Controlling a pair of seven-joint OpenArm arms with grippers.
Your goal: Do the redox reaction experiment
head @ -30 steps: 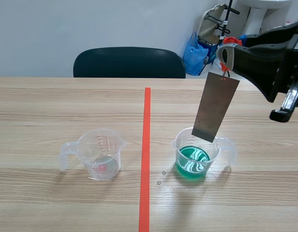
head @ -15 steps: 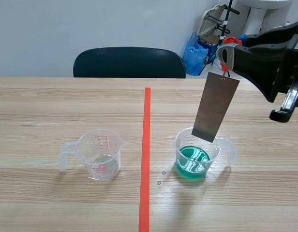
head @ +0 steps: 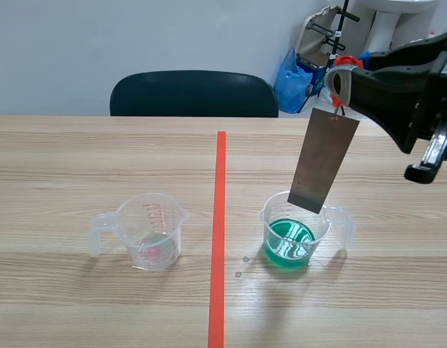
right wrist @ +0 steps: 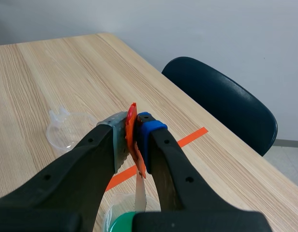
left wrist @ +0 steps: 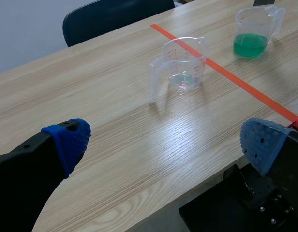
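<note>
Edge of strip (head: 324, 159) over green beaker (head: 289, 243) rim, right gripper (head: 339, 84) clamping

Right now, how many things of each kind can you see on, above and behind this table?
Clear measuring cups: 2, the cup with green liquid and the nearly empty cup
Metal strip: 1, the metal strip hanging over the green one
Chair: 1, the dark chair behind the table
Total: 4

Likely an office or lab room: wood-grain table (head: 78, 145), black chair (head: 194, 93) at its far edge, plain grey wall (head: 100, 43)
</note>
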